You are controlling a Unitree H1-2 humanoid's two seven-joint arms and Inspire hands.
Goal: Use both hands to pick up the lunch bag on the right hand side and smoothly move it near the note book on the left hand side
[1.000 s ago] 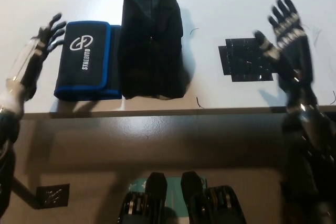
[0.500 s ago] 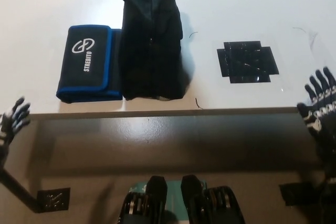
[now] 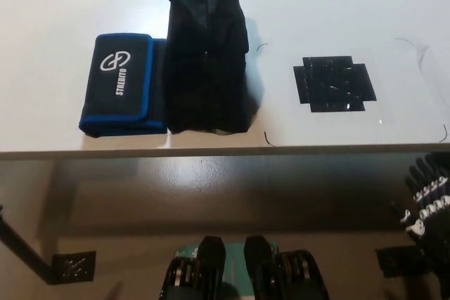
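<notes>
The white table [image 3: 63,5] filled the far half of the view. On it the black lunch bag [image 3: 207,61] lay near the middle, its near end close to the table's near edge. The black, blue-edged note book [image 3: 121,83] lay touching the bag's left side. A patch of black tape [image 3: 335,83] sat well to the right. The right hand [image 3: 427,198] hung below the table edge at far right, fingers spread, holding nothing.

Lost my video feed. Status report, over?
Right hand open, below table edge; left hand out of view. Lunch bag set down touching the blue-edged notebook. Nothing in the way.
</notes>
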